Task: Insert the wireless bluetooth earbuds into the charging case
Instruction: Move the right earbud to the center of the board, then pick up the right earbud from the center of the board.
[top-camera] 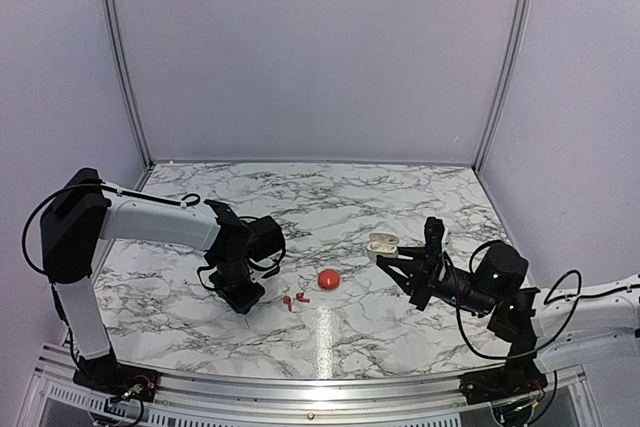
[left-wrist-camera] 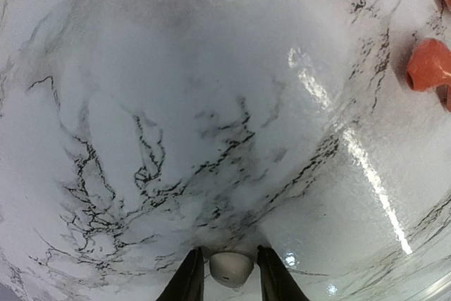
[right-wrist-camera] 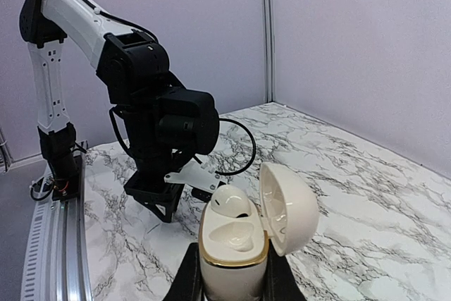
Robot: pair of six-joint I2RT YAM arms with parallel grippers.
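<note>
Overhead, counts two arms over one marble table [top-camera: 330, 202], one bolted at each near corner.

At right, clamps the single charging case [top-camera: 382, 245] upright between the closed fingers of the right gripper [right-wrist-camera: 231, 281], just right of the table's centre. Shows the lid swung open to the right in the wrist view (gold rim around the body, two pale moulded wells inside). Faces the left arm across the marble.

At left, points the left gripper [top-camera: 244, 299] straight down, close to the tabletop, jaws a narrow way apart. Shows a small white rounded shape between the two dark fingers [left-wrist-camera: 189, 281] in the wrist view (too unclear to identify).

Just right of that gripper, finds two red earbuds [top-camera: 287, 301] lying loose on the marble, side by side, close together but not touching, both outside the case and well apart from it. Catches one of them large at the right edge of the left wrist view.

Farther right and slightly farther back, sets one red ball [top-camera: 328, 279] alone on the marble, between the earbuds and the held case, touching neither.
</note>
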